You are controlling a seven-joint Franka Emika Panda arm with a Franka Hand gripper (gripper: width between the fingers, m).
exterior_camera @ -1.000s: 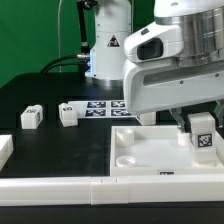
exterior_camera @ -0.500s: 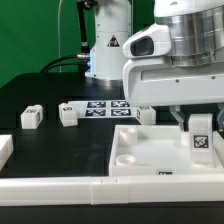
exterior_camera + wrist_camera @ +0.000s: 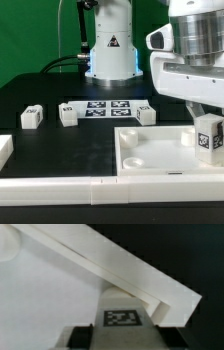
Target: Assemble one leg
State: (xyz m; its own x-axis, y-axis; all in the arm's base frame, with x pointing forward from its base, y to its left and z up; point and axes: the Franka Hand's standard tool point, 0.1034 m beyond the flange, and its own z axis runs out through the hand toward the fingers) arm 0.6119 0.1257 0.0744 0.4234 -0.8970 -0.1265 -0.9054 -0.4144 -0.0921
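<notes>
My gripper (image 3: pixel 205 122) is shut on a leg (image 3: pixel 208 138), a small white block with a black-and-white tag. It holds the leg upright over the corner of the large white panel (image 3: pixel 150 152) at the exterior view's right. I cannot tell whether the leg touches the panel. In the wrist view the leg (image 3: pixel 122 314) sits between my dark fingers (image 3: pixel 86 336), close to the panel's raised rim (image 3: pixel 130 272). Three more legs lie on the black table: one (image 3: pixel 30 117), a second (image 3: pixel 68 114) and a third (image 3: pixel 147 114).
The marker board (image 3: pixel 108 106) lies behind the loose legs. A long white bar (image 3: pixel 60 186) lies along the front edge, and another white piece (image 3: pixel 4 150) sits at the exterior view's left. The robot base (image 3: pixel 110 45) stands at the back.
The arm has moved toward the exterior view's right with the leg in the gripper. This uncovers the third loose leg beside the marker board.
</notes>
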